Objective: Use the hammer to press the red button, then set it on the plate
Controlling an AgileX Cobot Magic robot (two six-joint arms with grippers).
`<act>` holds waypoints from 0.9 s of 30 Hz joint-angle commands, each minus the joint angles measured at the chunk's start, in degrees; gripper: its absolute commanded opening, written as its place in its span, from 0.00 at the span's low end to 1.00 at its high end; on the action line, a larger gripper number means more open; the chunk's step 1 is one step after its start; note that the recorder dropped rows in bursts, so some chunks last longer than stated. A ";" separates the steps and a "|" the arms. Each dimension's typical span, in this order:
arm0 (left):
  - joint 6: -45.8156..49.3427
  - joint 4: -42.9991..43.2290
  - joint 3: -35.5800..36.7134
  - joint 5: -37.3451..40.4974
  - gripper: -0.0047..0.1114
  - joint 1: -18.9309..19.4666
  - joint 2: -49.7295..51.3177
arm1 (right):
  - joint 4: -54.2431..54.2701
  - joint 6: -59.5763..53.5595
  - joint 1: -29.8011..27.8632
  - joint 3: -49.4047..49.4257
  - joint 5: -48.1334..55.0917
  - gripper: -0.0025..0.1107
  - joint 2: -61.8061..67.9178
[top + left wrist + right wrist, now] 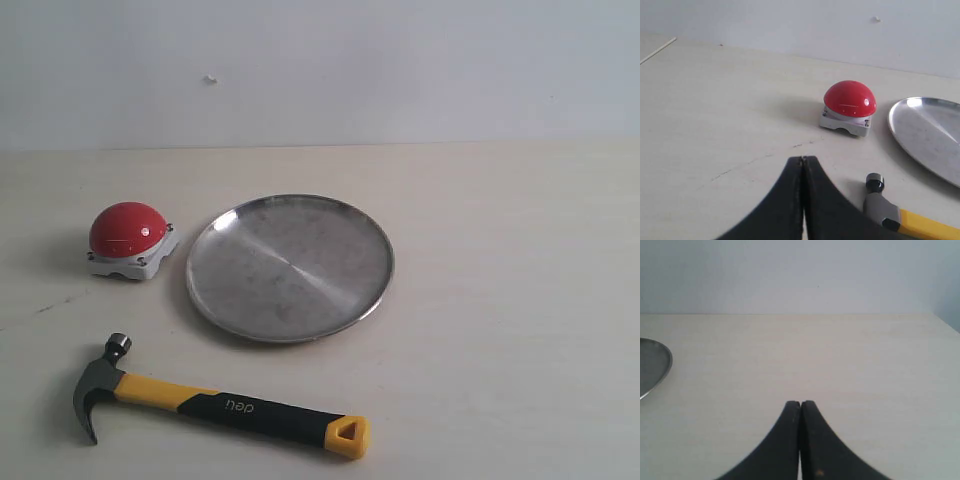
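The hammer (215, 402) lies flat near the table's front edge, dark head to the left, yellow tip to the right. Behind it the red button (130, 238) sits on its grey base, left of the steel plate (290, 266). Neither arm shows in the exterior view. In the left wrist view my left gripper (803, 159) is shut and empty, short of the red button (849, 106), with the hammer (885, 210) head beside it and the plate (930, 135) further off. My right gripper (800, 403) is shut and empty over bare table, the plate (652, 367) rim off to one side.
A pale wooden table (500, 300) carries everything, with a plain white wall (400, 60) behind it. A faint scratch (760, 160) marks the tabletop near the left gripper.
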 commanded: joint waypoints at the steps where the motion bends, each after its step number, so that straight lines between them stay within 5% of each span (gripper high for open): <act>1: -0.33 -0.22 -0.04 -0.38 0.04 0.27 -0.34 | 0.06 -0.51 -0.24 0.23 -0.86 0.02 -0.29; 8: -0.33 -0.22 -0.04 -0.38 0.04 0.27 -0.34 | -1.96 -2.34 -0.24 0.23 -7.74 0.02 -0.29; 21: -0.33 -0.22 -0.04 -0.38 0.04 0.27 -0.34 | -0.73 12.73 -0.24 0.23 -78.90 0.02 -0.29; 27: -0.33 -0.22 -0.04 -0.38 0.04 0.27 -0.34 | 1.47 19.37 -0.24 -1.05 -85.33 0.02 -0.29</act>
